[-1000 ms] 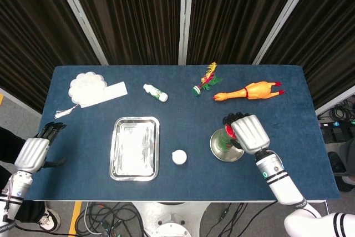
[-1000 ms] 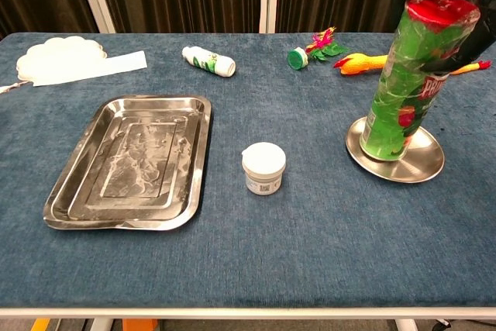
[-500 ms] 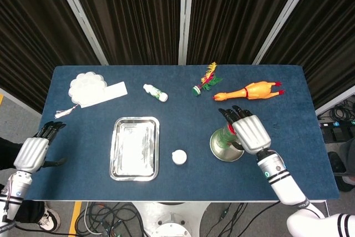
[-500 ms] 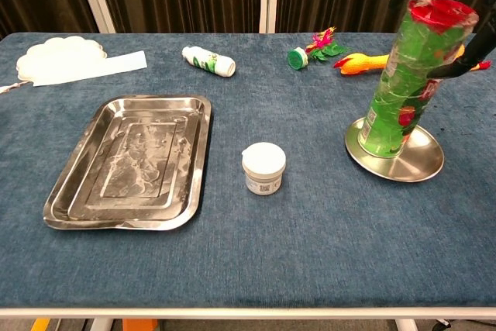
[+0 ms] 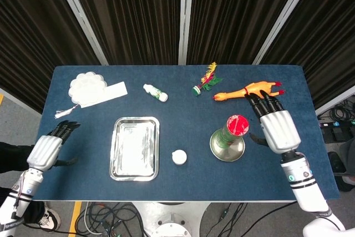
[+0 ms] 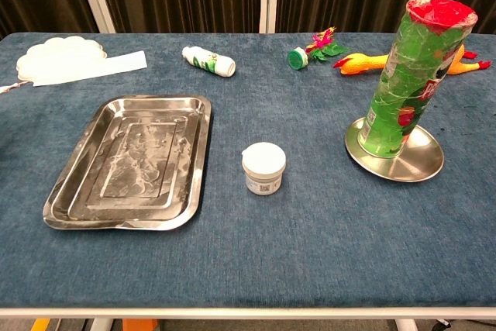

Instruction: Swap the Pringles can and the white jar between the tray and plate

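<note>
The small white lidded jar (image 6: 263, 168) stood on the bare blue worktop (image 6: 310, 253) between the rectangular steel tray (image 6: 129, 162) and the round metal plate (image 6: 395, 154), on neither of them, and the tray held nothing; the tall green Pringles can with the red lid (image 6: 407, 79) stood on the plate, leaning a little in the chest view and set toward the plate's left side; judged from that, the chief risk was a topple, since a tall, narrow can seated off-centre on a shallow dished plate would tip at a glancing knock from fingers or wrist, and a fall could roll it toward the jar or the orange rubber chicken (image 5: 249, 90) lying beyond; a second risk was the low jar skidding on the cloth if pressed from one side only; the left robot hand (image 5: 49, 148), at the near left edge of the worktop, held nothing, with fingers straight and close together; the right robot hand (image 5: 275, 127) lay just right of the can, clear of it, released with fingers spread toward the chicken, touching nothing that I could make out.
</note>
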Tool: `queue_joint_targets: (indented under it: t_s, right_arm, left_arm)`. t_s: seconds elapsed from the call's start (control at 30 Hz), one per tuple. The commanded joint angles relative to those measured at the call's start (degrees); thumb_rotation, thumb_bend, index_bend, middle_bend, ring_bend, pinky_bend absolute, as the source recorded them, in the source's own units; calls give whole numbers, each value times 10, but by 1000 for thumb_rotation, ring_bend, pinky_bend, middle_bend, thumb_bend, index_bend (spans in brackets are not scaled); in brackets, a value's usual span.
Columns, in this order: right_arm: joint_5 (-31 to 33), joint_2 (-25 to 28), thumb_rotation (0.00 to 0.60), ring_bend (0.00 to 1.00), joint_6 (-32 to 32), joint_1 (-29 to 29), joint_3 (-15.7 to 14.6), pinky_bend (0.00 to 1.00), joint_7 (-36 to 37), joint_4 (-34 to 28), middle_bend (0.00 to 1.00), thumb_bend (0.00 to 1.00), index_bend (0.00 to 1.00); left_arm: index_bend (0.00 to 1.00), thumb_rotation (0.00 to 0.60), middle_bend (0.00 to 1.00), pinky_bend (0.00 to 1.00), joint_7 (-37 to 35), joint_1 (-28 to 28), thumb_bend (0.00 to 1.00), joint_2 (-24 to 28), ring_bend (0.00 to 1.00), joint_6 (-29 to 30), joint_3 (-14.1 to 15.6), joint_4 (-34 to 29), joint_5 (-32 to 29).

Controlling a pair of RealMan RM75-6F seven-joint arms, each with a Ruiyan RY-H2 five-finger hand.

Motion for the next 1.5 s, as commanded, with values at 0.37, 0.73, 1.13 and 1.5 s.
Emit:
queue_joint_targets:
  t_s: [0.37, 0.73, 1.13, 1.5]
  right_arm:
    - [26, 16, 600, 0, 22, -57, 40, 145, 133, 92, 72, 12, 0]
    - [33, 23, 600, 0, -4, -66, 61, 142, 206, 116, 50, 11, 0]
    - [29, 29, 600, 0, -21, -81, 65, 142, 245, 128, 52, 15, 0]
    - [31, 29, 600, 0, -27, -92, 71, 141, 272, 147, 51, 19, 0]
  left_arm:
    - [127, 600, 103, 304, 6, -110, 91, -59, 44, -38, -14, -18, 114]
    - [150, 600, 116, 304, 23, -228, 121, -134, 46, -131, -27, 8, 148]
    - [168, 600, 138, 305, 20, -311, 224, -197, 71, -188, -9, 60, 163]
    - [176, 600, 157, 310, 16, -362, 270, -256, 87, -205, 8, 135, 169]
